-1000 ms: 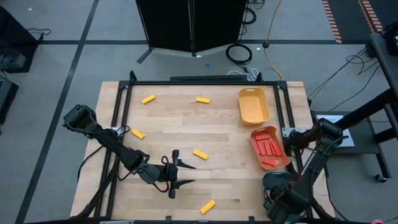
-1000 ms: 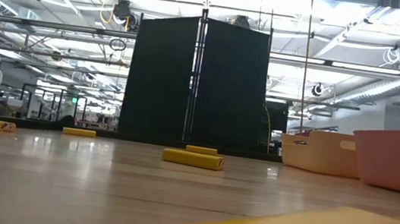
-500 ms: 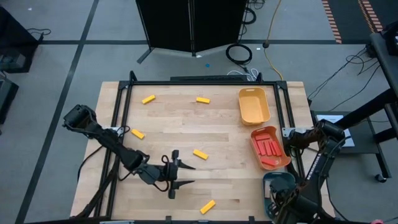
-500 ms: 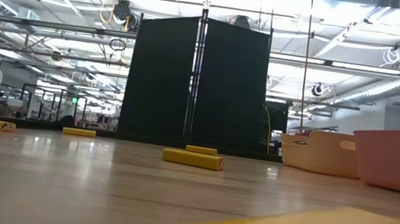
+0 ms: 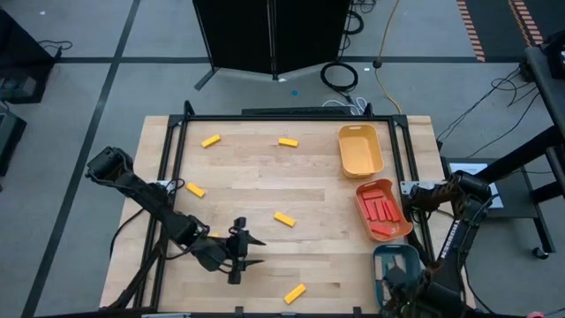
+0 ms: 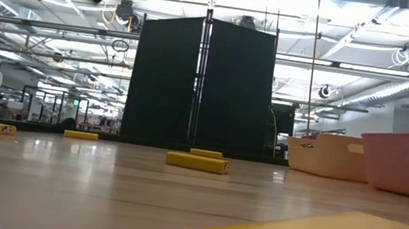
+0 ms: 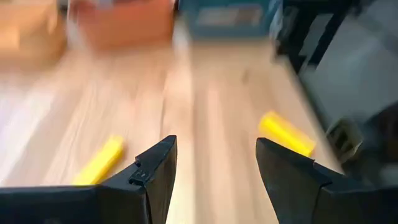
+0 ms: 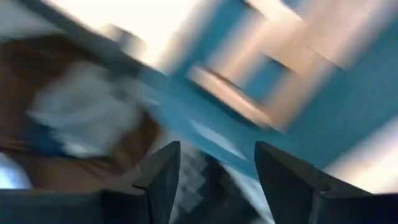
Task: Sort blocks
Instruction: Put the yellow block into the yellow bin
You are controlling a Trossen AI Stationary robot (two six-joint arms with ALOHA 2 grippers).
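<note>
- Since a second ago the left gripper [image 5: 240, 253] has slid a little away from the teal tray [image 5: 397, 263], and the right arm has shifted toward the near end of that tray, staying above it.
- Left arm reaches low across the wooden table [image 5: 318, 190]; its fingers [image 7: 155, 168] stand apart, holding nothing.
- Right gripper [image 8: 214, 165] hangs over the teal tray, fingers spread and empty.
- Six yellow blocks [image 5: 283, 218] lie scattered on the table; red blocks [image 5: 381, 208] fill the orange-red tray [image 5: 364, 221].
</note>
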